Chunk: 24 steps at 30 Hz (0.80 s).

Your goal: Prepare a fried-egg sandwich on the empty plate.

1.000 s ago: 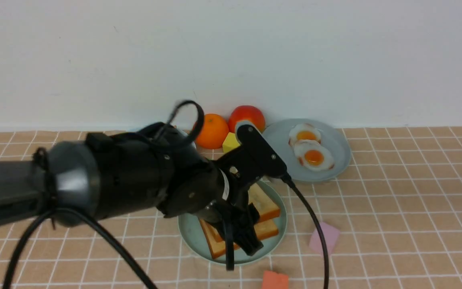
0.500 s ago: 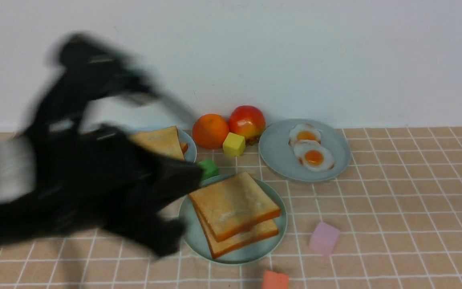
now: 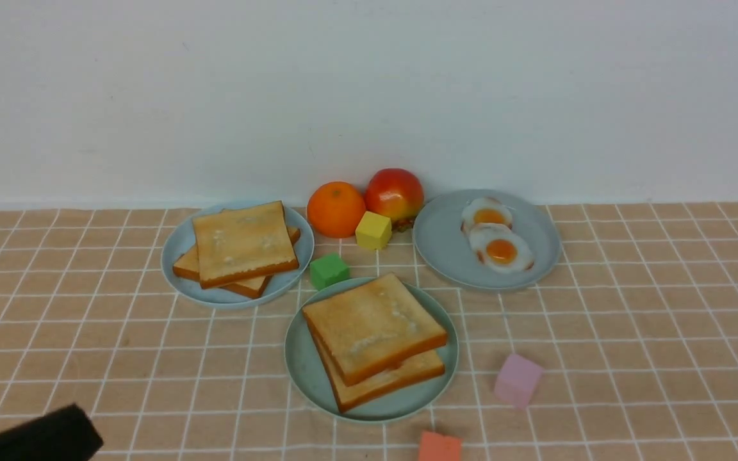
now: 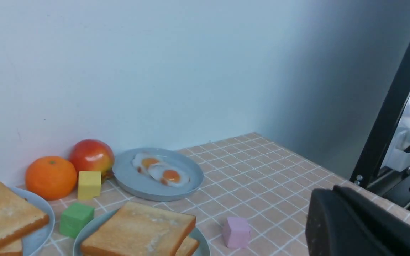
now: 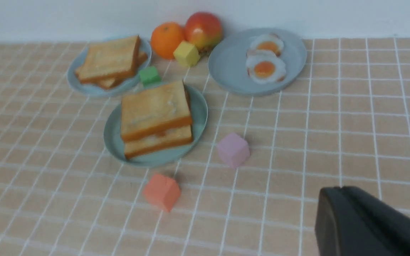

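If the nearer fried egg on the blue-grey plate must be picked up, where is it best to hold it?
Probably the nearer fried egg is best pinched at its thin white rim, coming from above on its front side. It lies flat, and its far edge overlaps the second egg, while the blue-grey plate is bare beside it.

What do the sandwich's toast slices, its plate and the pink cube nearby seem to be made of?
Toast slices: probably moulded foam or soft plastic; matte, uniform orange crust, sharp edges.
Plate: likely plastic; smooth, even mint colour, low rim.
Pink cube: perhaps foam or painted wood; matte, unclear.
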{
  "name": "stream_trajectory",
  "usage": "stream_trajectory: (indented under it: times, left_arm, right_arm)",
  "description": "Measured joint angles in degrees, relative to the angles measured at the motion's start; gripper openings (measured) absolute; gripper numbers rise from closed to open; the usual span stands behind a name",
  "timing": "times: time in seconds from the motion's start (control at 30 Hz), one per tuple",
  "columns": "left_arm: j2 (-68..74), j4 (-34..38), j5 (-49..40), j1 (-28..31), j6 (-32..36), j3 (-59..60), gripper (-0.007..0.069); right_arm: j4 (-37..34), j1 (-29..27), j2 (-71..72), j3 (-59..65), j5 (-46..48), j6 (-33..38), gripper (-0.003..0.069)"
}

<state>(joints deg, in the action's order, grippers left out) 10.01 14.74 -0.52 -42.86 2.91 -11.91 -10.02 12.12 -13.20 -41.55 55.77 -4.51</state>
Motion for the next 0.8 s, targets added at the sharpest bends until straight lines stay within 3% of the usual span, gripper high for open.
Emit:
stream_trajectory:
  times: [0.2,0.33,0.57,0.8]
  left_arm:
    - [-0.3,0.1,-0.3,0.0,0.0,3.4,-0.0013]
    - [-0.3,0.1,-2.2,0.0,0.0,3.5,-0.0013]
    - [-0.3,0.1,-4.2,0.0,0.0,3.5,-0.0013]
    - [-0.3,0.1,-4.2,0.0,0.0,3.5,-0.0013]
  right_arm:
    - [0.0,0.0,-0.1,12.5,-23.6,-4.1,0.0004]
    - [0.0,0.0,-0.1,18.8,-31.3,-4.4,0.0008]
    - [0.2,0.0,-0.1,27.5,-32.9,-4.4,0.0015]
    - [8.1,-2.7,3.8,33.1,-34.6,-3.3,-0.0002]
